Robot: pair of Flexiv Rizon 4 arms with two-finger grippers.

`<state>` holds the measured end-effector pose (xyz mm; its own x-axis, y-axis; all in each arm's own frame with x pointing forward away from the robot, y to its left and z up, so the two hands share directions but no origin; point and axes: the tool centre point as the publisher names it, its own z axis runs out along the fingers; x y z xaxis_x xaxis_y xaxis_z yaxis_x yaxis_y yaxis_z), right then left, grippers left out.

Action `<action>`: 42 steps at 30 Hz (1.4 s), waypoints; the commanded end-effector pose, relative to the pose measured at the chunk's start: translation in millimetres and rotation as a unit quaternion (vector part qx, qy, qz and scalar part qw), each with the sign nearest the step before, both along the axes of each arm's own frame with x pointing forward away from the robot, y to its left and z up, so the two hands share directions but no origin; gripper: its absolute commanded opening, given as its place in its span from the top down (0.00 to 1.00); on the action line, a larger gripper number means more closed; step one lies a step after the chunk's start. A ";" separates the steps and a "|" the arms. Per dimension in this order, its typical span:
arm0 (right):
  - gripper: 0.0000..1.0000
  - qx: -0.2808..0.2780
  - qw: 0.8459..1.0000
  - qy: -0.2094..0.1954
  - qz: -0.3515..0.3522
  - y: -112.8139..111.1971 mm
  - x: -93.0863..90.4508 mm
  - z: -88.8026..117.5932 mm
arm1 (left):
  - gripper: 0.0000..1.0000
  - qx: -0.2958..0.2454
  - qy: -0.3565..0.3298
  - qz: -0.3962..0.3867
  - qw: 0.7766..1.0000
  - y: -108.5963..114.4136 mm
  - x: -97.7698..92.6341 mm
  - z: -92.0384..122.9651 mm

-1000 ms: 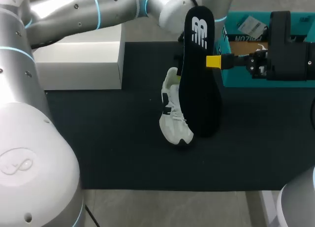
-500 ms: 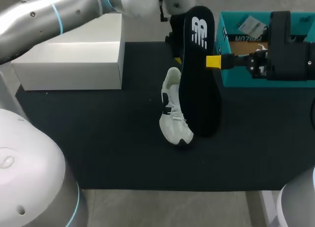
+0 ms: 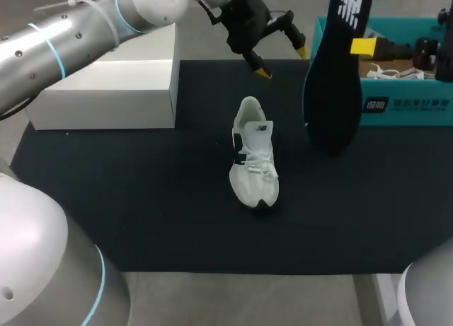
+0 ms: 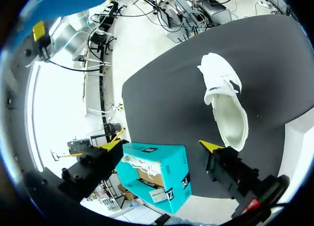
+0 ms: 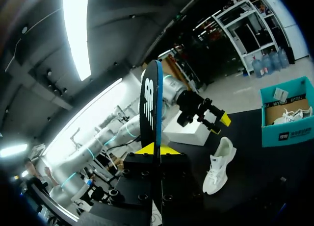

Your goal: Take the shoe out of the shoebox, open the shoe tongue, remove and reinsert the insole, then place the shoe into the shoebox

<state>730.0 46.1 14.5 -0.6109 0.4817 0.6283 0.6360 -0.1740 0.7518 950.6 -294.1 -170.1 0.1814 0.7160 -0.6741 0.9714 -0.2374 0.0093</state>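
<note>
A white shoe (image 3: 253,160) lies alone on the black mat (image 3: 141,199), toe toward the front edge. My right gripper (image 3: 359,47) is shut on the black insole (image 3: 333,85), which hangs on edge in the air beside the teal shoebox (image 3: 403,105). In the right wrist view the insole (image 5: 151,101) stands upright between that gripper's yellow tips (image 5: 152,148). My left gripper (image 3: 283,63) hovers open behind the shoe's heel with nothing in it. Its wrist view shows the gripper (image 4: 162,145) over the shoe (image 4: 225,103) and the shoebox (image 4: 157,172).
A white box lid (image 3: 106,85) sits at the mat's back left. A second white shoe (image 3: 393,73) and paper lie inside the teal shoebox. The mat in front of and left of the shoe is bare.
My right gripper has carried the insole to the right, off the shoe and over by the shoebox. The left gripper has opened wide and come up into view behind the shoe.
</note>
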 end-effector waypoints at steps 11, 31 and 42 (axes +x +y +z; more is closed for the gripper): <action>1.00 -0.022 1.000 0.017 0.011 -7.7 -0.8 13.3 | 0.00 -0.032 0.008 -0.002 0.999 0.0 2.9 -3.7; 1.00 -0.022 1.000 0.017 0.011 -7.7 -0.8 13.3 | 0.00 -0.080 -0.004 0.031 0.996 -5.0 3.4 11.8; 1.00 0.122 0.979 0.163 -0.007 -39.5 53.5 3.7 | 0.00 -0.215 -0.059 0.106 0.969 -21.0 -6.8 80.9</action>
<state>756.3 4.4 26.4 -0.4473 0.3823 0.8085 0.7700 -0.2952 0.5656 961.7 -320.2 -86.1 0.1283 0.4848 -0.8651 0.9916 -0.0772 0.1038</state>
